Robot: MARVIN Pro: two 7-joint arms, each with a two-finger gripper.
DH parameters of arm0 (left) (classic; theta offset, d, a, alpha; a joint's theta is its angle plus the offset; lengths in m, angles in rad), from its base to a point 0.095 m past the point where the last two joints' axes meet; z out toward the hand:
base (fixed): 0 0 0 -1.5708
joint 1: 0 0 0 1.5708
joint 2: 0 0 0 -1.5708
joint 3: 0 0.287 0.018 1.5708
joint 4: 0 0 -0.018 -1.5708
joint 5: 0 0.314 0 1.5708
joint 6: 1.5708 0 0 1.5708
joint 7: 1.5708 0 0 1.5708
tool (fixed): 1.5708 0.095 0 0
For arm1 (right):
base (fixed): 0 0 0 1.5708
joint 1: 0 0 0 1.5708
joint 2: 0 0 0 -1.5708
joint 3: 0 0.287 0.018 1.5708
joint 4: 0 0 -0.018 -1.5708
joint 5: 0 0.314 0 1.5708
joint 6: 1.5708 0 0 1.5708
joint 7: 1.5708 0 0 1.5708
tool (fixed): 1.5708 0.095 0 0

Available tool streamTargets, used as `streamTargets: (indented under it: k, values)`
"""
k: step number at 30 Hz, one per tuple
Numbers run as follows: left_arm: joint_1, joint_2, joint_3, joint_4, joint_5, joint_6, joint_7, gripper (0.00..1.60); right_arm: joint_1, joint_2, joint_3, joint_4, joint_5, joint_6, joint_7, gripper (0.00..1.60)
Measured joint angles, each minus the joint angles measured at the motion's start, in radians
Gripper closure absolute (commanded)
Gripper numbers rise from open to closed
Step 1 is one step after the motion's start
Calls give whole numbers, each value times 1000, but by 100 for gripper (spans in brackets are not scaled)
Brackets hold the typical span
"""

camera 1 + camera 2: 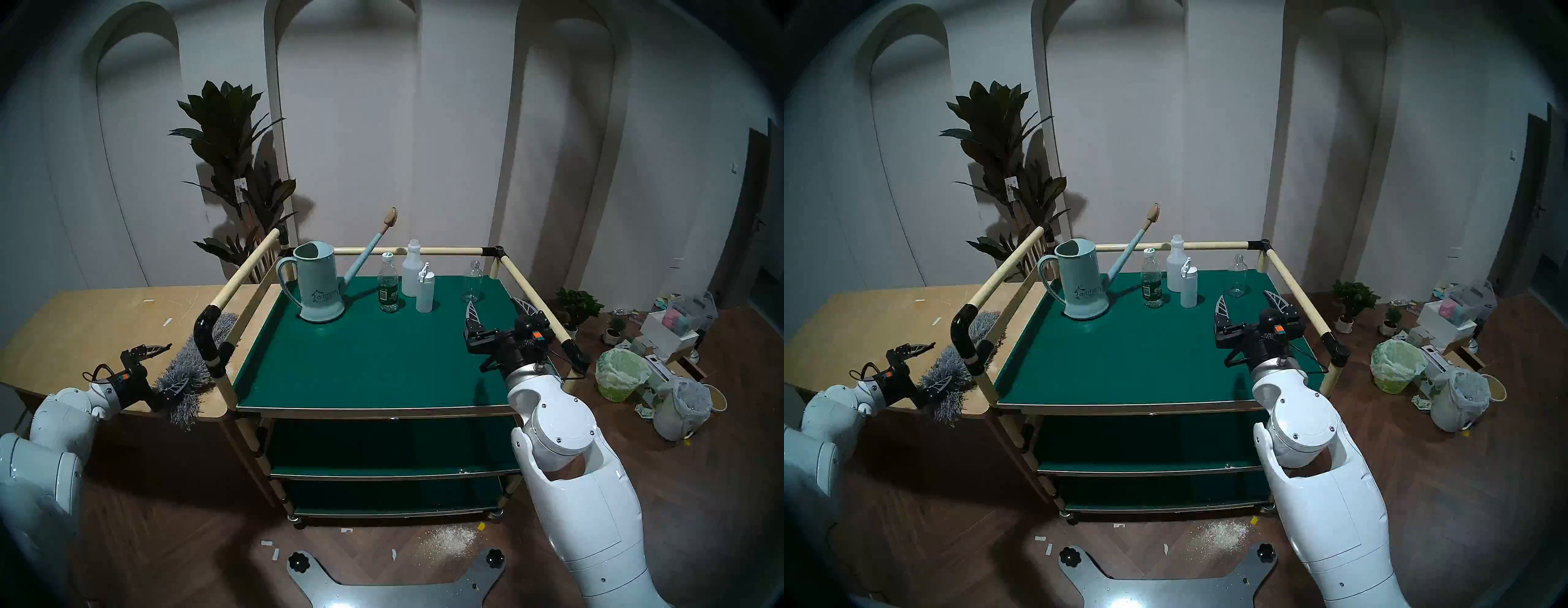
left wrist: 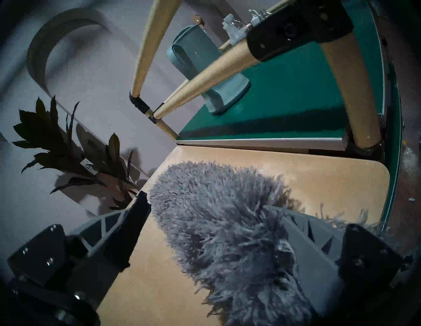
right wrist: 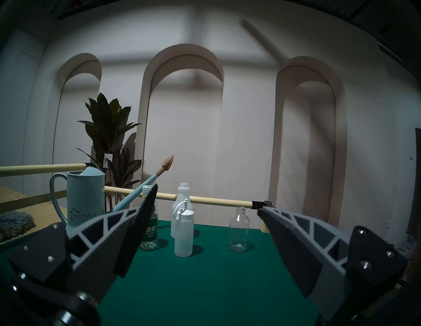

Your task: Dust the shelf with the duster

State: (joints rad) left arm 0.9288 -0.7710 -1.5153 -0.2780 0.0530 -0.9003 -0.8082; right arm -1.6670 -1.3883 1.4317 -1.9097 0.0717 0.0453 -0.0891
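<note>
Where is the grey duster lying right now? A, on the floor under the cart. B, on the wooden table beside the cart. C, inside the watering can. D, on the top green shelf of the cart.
B: the duster lies on the wooden table left of the cart, outside the shelf rails.

duster [image 1: 186,373] handle hidden, far end behind cart rail joint [image 1: 208,335]

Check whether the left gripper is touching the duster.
Touching: the left wrist view shows the duster spilling grey fibres over one finger of the open left gripper.
</note>
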Motion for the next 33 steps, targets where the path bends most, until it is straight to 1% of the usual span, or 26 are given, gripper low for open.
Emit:
streamTargets:
  k: [3,6,8,10,11,13,16,20,24,27,31,33]
  values:
    - [-6,-3,-30,0,-51,19,-66,0,0,0,0,1,0,0,2,0]
    - [-10,-8,-57,0,-97,43,-111,0,1,0,0,4,0,0,4,0]
    - [-13,-13,-87,0,-143,76,-160,0,1,-1,1,7,0,0,5,0]
    - [-14,-15,-105,-2,-170,99,-190,0,2,-1,2,9,0,0,6,0]
    - [-14,-17,-118,-4,-191,121,-218,0,2,-2,2,10,1,0,8,0]
    - [-14,-18,-131,-6,-212,148,-246,0,3,-2,3,12,2,0,9,0]
    - [-16,-21,-160,5,-249,211,-273,0,4,-3,5,16,6,0,14,0]
    - [-24,-24,-192,45,-284,278,-273,0,5,-3,5,20,10,0,18,0]
    - [-43,-27,-232,97,-323,365,-248,0,7,-3,7,23,13,0,23,0]
    - [-59,-27,-251,126,-339,425,-220,0,8,-3,8,25,15,0,26,0]
    - [-83,-27,-269,145,-354,508,-197,0,9,-4,9,27,18,0,30,0]
    - [-93,-27,-275,144,-359,529,-192,0,10,-4,11,28,20,-1,32,0]
